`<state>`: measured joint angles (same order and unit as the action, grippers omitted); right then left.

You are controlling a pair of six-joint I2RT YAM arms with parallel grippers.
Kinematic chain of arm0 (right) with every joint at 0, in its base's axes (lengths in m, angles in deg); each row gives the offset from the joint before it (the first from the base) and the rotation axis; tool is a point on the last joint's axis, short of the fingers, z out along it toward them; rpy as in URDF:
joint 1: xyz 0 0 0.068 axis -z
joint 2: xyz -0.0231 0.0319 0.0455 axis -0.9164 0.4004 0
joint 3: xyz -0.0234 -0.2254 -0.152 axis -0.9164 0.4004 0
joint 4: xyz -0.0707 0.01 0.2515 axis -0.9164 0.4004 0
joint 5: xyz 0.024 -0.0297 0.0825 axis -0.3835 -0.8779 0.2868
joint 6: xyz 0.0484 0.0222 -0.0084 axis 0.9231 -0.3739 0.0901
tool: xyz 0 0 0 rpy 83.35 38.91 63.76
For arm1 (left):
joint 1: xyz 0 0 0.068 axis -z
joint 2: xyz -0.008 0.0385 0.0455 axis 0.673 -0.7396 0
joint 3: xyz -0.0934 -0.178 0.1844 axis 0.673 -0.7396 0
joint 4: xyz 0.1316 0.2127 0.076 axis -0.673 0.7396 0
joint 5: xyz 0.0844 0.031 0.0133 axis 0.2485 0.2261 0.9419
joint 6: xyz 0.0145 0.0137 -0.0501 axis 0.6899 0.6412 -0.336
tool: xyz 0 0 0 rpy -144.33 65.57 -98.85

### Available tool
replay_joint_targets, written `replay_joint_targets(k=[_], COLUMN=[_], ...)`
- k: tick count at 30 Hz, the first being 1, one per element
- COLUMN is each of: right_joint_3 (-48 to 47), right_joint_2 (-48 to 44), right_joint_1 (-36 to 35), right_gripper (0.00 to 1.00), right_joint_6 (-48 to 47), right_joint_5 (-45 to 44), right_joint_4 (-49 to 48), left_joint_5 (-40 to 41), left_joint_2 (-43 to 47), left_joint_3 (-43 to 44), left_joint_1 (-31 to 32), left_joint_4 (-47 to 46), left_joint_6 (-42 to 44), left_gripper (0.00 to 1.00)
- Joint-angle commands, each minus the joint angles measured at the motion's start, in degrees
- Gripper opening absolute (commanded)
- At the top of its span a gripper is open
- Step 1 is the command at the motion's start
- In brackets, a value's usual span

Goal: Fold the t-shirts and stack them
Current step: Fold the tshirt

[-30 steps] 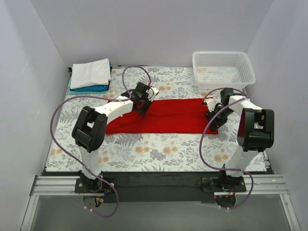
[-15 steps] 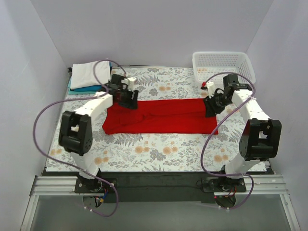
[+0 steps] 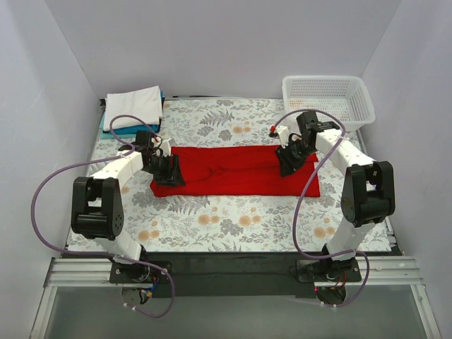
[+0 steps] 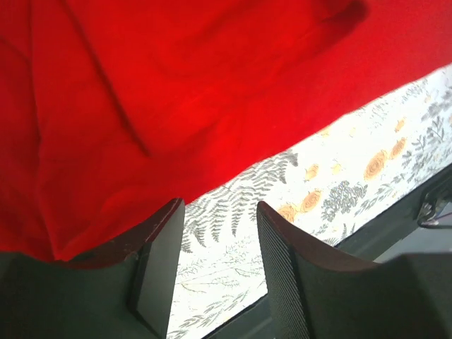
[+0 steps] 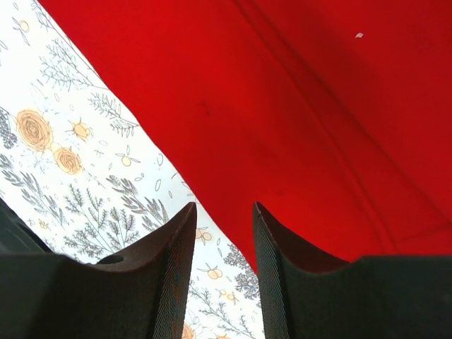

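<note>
L gripper, fingers apart w/ nothing held, sits over the left-end corner of the red t-shirt. R gripper, also apart, is over an edge nr its right end, possibly touching cloth. Shirt lies on the floral tablecloth, long axis left-right btwn both arms; folded stack well apart, back-left.

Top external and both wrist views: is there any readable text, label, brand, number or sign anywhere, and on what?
No readable text in any view.
red t-shirt: plain, no print or tag showing; the white speck on it is too small to identify.
folded stack: no marking visible.
basket: bare white mesh, no label.
tablecloth: floral pattern only.
</note>
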<state>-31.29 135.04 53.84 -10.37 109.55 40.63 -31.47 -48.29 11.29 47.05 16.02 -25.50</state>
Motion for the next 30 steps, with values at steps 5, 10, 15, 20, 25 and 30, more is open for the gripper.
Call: replay_joint_targets(k=[5,10,15,20,25,30], right_joint_3=[3.0,3.7,3.8,4.6,4.9,4.9], right_joint_2=[0.1,-0.1,-0.1,-0.1,0.0,0.4], right_joint_1=[-1.0,-1.0,-1.0,-1.0,-1.0,-1.0], right_gripper=[0.43,0.42,0.41,0.40,0.39,0.39], right_joint_6=[0.1,-0.7,-2.0,-2.7,-3.0,-3.4], right_joint_5=[-2.4,-3.5,-5.0,-5.5,-5.7,-6.1], right_joint_4=[-1.1,-1.2,-1.1,-1.0,-1.0,-0.9], left_joint_5=[2.7,2.3,2.3,1.3,0.0,-1.9], left_joint_2=[-3.4,-6.2,-8.3,-8.7,-10.1,-14.3], left_joint_3=[1.3,1.8,3.8,6.5,9.3,16.4], left_joint_1=[-1.0,-1.0,-1.2,-1.2,-1.2,-1.2], left_joint_4=[-3.5,-5.1,-5.5,-5.2,-4.5,-7.0], left_joint_6=[-5.3,-6.6,-7.8,-8.1,-8.2,-10.4], left_gripper=[0.43,0.42,0.36,0.19,0.00,0.00])
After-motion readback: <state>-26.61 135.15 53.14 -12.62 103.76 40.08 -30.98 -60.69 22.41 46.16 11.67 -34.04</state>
